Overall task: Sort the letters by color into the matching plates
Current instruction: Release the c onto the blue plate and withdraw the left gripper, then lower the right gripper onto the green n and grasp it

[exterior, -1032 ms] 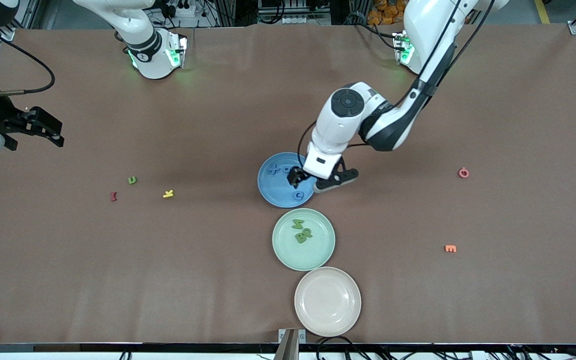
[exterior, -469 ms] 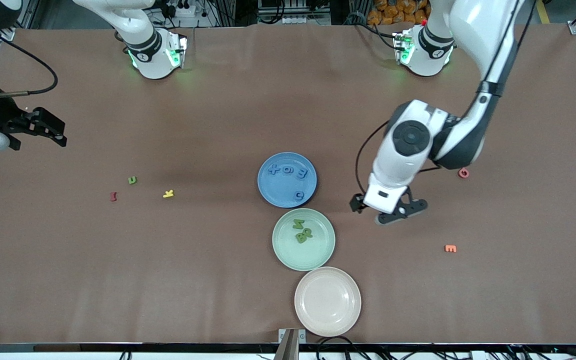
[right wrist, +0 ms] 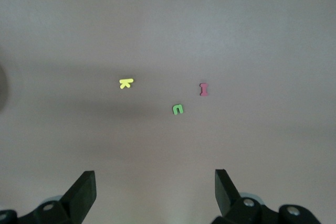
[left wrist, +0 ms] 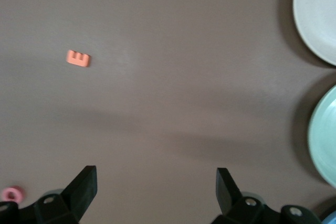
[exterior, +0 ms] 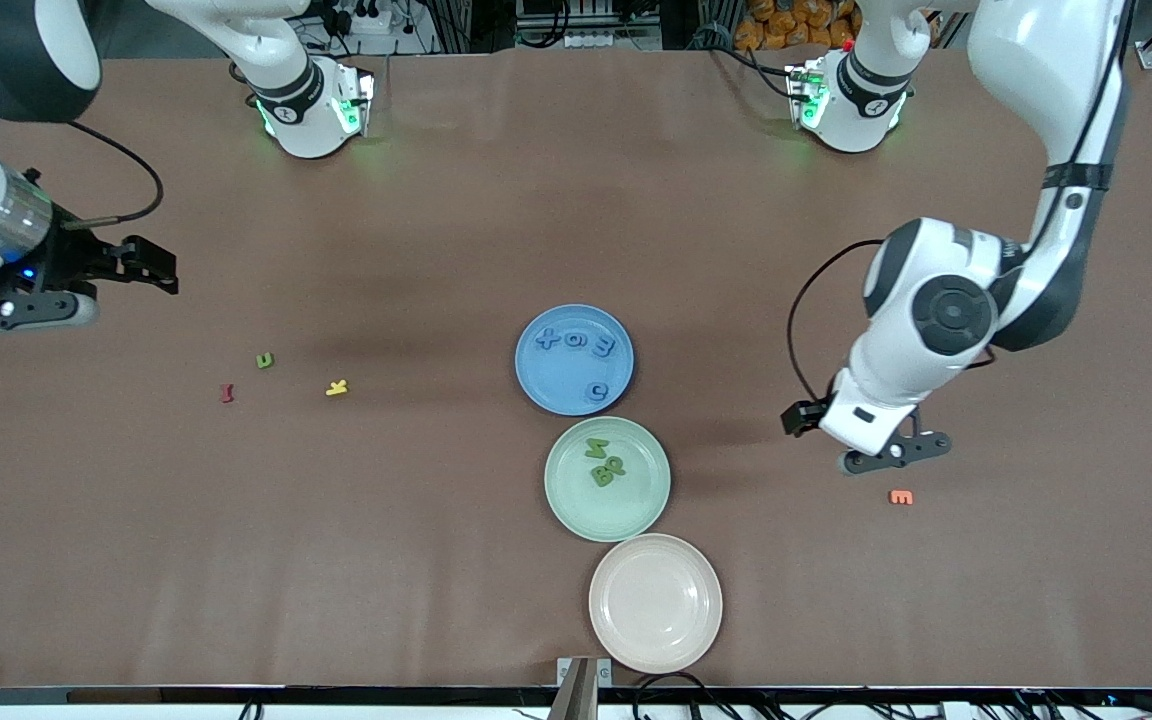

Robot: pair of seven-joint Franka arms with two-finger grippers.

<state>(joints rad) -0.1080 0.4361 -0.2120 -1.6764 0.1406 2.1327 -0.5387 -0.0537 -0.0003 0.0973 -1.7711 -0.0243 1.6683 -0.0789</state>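
Blue plate [exterior: 574, 359]: blue letters [exterior: 577, 342] in it.
Green plate [exterior: 607, 479]: green letters [exterior: 604, 462] in it.
Beige plate [exterior: 655, 602]: nearest the front camera.
Left gripper [exterior: 871, 445]: open, over bare table near the orange letter [exterior: 900, 496].
Right gripper [exterior: 132, 272]: open, at its own end, near the green [exterior: 264, 360], red [exterior: 227, 392] and yellow [exterior: 336, 387] letters.

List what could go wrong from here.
1. The left gripper hangs open near the orange E; the flat letter may slip from its fingers.
2. No plate is orange; the E could end up in the beige plate by guesswork.
3. The right gripper, open, might grab the red I instead of the green letter beside it.
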